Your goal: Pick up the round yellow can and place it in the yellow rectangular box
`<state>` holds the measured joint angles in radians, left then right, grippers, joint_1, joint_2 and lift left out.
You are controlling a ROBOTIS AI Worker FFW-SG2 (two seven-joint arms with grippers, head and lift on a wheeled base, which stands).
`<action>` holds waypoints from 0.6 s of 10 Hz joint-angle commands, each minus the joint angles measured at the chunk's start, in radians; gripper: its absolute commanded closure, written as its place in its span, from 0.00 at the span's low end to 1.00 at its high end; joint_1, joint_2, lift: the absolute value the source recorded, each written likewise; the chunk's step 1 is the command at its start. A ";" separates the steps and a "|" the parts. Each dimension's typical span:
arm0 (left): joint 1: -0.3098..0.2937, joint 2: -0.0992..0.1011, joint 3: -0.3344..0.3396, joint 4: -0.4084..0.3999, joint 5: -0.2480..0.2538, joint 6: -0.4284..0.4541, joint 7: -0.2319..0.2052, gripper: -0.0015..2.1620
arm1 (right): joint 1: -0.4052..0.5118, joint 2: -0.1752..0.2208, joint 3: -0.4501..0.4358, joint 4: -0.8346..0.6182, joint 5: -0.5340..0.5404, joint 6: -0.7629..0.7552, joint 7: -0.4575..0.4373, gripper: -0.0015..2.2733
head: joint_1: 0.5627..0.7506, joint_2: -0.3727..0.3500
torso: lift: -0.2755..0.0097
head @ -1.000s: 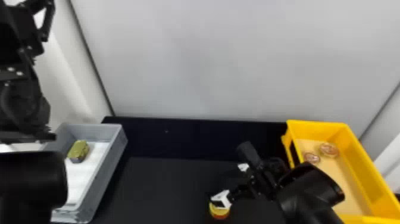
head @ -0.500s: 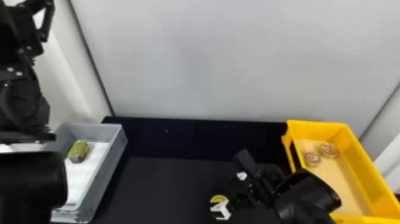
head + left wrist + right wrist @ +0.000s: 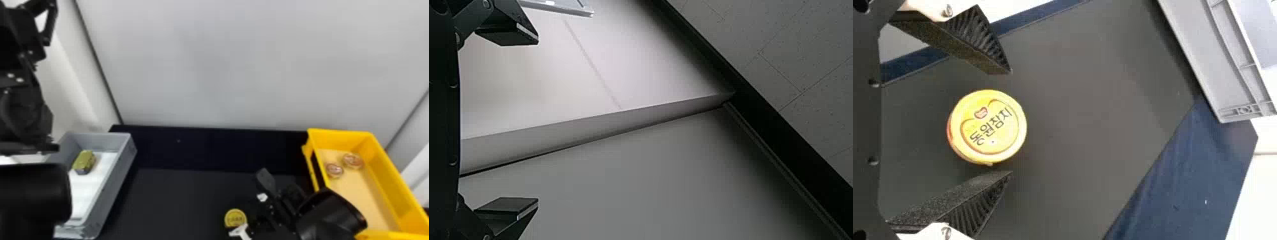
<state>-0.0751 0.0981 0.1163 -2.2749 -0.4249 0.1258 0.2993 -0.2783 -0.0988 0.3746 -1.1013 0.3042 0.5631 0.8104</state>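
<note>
The round yellow can (image 3: pixel 235 218) stands on the dark table near the front edge of the head view, right of centre. My right gripper (image 3: pixel 249 206) is around it. In the right wrist view, the can (image 3: pixel 987 126) lies between the spread fingers of the right gripper (image 3: pixel 1010 122), with a gap to each. At the right stands the yellow rectangular box (image 3: pixel 341 135). My left gripper (image 3: pixel 24 86) is held up at the far left of the head view; in its wrist view the left gripper (image 3: pixel 536 121) is open with nothing between its fingers.
Two round reddish items (image 3: pixel 352 160) lie inside the yellow box, toward its back. On the left is a grey box (image 3: pixel 127 143) holding a yellow-green tin (image 3: pixel 84 161). A pale wall (image 3: pixel 223 63) rises behind the table.
The right gripper has shifted toward the robot, near the front of the head view, and its white finger part now covers less of the can. The left arm has stayed put.
</note>
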 commanded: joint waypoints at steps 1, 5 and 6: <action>0.001 -0.001 0.000 0.000 0.000 0.000 0.000 0.06 | 0.004 -0.001 -0.002 0.011 0.009 0.003 0.000 0.02 | 0.53 0.59 | 0.93; 0.001 -0.001 -0.003 0.000 0.000 0.002 0.000 0.06 | -0.005 0.002 -0.014 0.075 0.021 -0.026 -0.005 0.02 | 0.53 0.59 | 0.93; 0.001 0.000 -0.004 0.000 0.000 0.003 0.000 0.06 | -0.010 0.005 -0.015 0.089 0.023 -0.035 -0.011 0.02 | 0.53 0.59 | 0.93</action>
<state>-0.0734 0.0969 0.1143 -2.2750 -0.4249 0.1271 0.2993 -0.2818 -0.0975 0.3617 -1.0380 0.3243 0.5411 0.8044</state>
